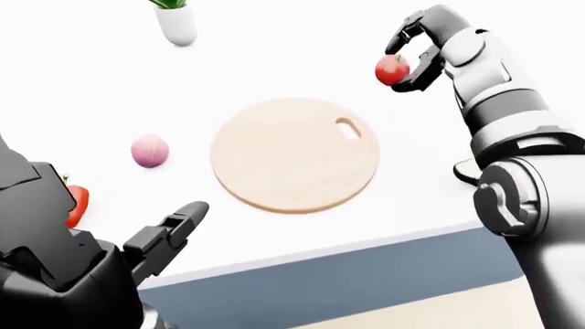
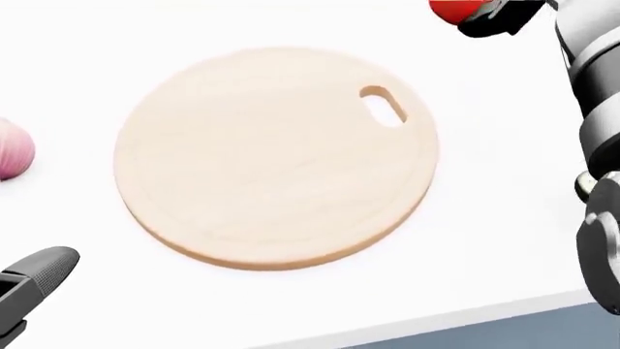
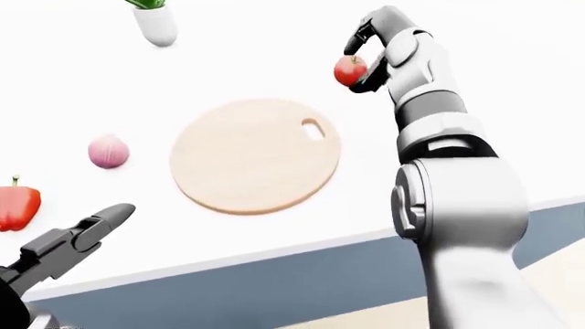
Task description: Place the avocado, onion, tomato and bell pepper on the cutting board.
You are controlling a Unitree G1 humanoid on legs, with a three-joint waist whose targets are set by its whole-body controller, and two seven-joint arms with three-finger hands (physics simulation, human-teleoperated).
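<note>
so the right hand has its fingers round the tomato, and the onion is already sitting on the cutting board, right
Not quite. The right hand does have its fingers round the tomato, but the onion is not on the cutting board. The left-eye view shows it lying on the white counter to the left of the board, apart from it, and the board carries nothing.

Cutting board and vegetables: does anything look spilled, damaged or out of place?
Nothing stands out. The cutting board lies flat and bare, the onion and bell pepper rest intact, and the right robot hand grips the tomato.
</note>
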